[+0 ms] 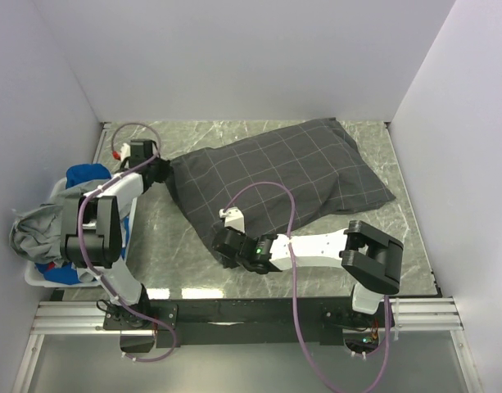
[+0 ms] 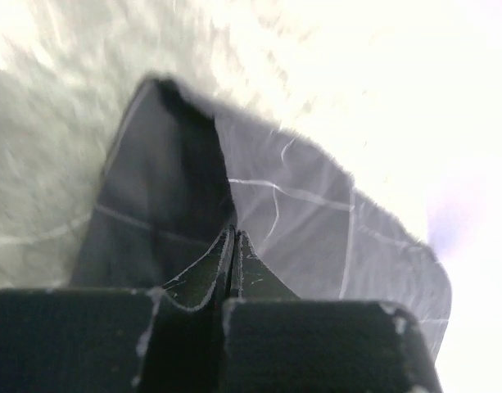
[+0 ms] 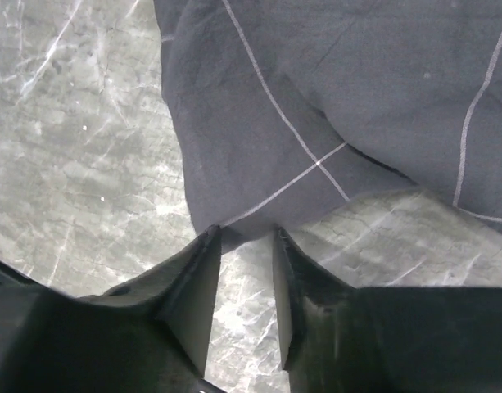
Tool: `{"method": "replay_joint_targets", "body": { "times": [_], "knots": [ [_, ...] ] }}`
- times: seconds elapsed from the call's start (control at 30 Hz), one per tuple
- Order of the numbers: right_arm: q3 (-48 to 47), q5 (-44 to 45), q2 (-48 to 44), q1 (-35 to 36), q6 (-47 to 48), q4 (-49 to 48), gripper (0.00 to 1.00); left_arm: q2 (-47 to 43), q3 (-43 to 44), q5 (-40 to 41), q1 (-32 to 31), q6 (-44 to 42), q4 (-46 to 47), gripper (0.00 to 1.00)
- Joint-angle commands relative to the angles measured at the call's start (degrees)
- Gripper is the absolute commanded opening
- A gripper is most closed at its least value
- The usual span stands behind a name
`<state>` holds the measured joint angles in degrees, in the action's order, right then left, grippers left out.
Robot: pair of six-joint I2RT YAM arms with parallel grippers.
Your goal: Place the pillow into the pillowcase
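Charcoal pillowcase (image 1: 275, 176) | left end effector (image 2: 234, 235) pinching edge; right end effector (image 3: 246, 233) straddling hem

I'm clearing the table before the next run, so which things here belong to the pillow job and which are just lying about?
Job: pillowcase, limp, no pillow showing; left jaws, shut on its edge; right jaws, open at its near corner.
Lying about: grey garment; blue cloth; white bin.
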<state>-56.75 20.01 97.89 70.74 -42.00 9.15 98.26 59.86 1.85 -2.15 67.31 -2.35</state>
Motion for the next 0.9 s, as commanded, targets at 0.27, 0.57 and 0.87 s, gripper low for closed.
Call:
{"method": "replay_joint_targets", "body": {
  "times": [0.27,0.57,0.87],
  "knots": [
    [-0.64,-2.51,-4.37,0.54,0.42,1.48,0.0,-1.93,6.67,2.63,4.44,-4.47,-4.5,0.01],
    [-12.14,-10.51,0.37,2.56,2.71,2.54,0.0,1.93,11.42,3.69,5.76,-6.92,-6.08,0.01],
    [-15.06,-2.53,1.96,2.65,5.69,8.96,0.42,4.4,12.92,2.2,6.11,-8.51,-6.62,0.01]
  ]
}}
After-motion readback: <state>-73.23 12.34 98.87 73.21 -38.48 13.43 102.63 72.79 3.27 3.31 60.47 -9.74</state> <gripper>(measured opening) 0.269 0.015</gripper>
